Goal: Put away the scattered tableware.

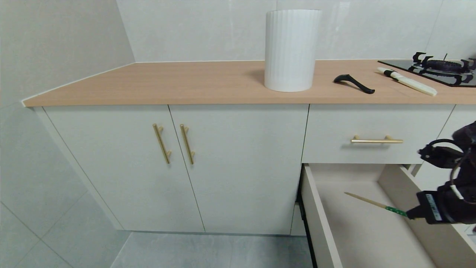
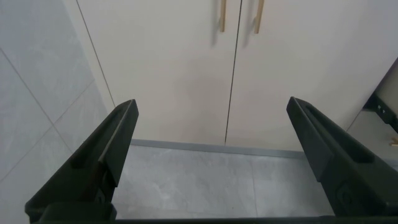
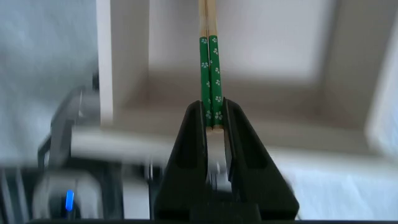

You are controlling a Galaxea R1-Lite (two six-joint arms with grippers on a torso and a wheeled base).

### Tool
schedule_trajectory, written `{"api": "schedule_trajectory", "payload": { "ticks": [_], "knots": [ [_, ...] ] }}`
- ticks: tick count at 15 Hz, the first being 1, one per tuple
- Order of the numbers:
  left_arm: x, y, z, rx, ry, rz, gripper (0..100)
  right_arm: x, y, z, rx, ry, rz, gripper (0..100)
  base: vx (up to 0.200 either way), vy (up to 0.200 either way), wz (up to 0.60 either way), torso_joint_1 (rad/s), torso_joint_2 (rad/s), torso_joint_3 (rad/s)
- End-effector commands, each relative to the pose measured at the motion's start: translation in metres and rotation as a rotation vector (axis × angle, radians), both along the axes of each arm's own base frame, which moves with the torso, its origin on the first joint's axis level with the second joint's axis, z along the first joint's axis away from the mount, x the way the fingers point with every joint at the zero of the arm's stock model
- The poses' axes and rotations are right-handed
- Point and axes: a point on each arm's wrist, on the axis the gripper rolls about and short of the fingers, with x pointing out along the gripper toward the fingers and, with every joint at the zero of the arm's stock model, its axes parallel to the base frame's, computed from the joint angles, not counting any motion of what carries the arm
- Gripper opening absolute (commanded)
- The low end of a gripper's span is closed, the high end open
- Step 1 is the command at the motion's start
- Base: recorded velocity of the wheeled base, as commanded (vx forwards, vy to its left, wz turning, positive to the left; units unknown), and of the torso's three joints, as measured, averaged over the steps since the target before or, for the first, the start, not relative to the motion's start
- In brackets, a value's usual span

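My right gripper (image 1: pixel 409 214) is shut on a pair of wooden chopsticks (image 1: pixel 372 203) with green patterned ends, holding them over the open lower drawer (image 1: pixel 323 227) at the right. The sticks point toward the drawer's back left. In the right wrist view the chopsticks (image 3: pixel 209 68) sit pinched between the black fingers (image 3: pixel 186 134). My left gripper (image 2: pixel 211 155) is open, low in front of the cabinet doors (image 2: pixel 186 68), with nothing between its fingers. On the counter lie a black curved utensil (image 1: pixel 353 83) and a cream knife with a black band (image 1: pixel 407 81).
A tall white ribbed container (image 1: pixel 291 50) stands on the wooden counter (image 1: pixel 167 83). A gas hob (image 1: pixel 442 69) sits at the far right. The upper drawer (image 1: pixel 375 134) is closed. Two cabinet doors with gold handles (image 1: pixel 174 143) are at the left, above grey floor tiles.
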Motion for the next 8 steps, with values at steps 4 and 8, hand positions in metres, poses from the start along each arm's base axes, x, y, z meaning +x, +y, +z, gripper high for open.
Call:
{"api": "schedule_trajectory", "payload": {
  "ticks": [4, 8],
  "knots": [
    [0.0, 0.0, 0.0, -0.001, 0.0, 0.001, 100, 0.056, 0.02, -0.061, -0.012, 0.118, 0.011, 0, 0.0, 0.0, 0.0, 0.0, 0.0, 0.0],
    [0.0, 0.0, 0.0, -0.001, 0.0, 0.001, 100, 0.073, 0.039, -0.09, 0.003, 0.137, 0.011, 0, 0.0, 0.0, 0.0, 0.0, 0.0, 0.0]
  ]
}}
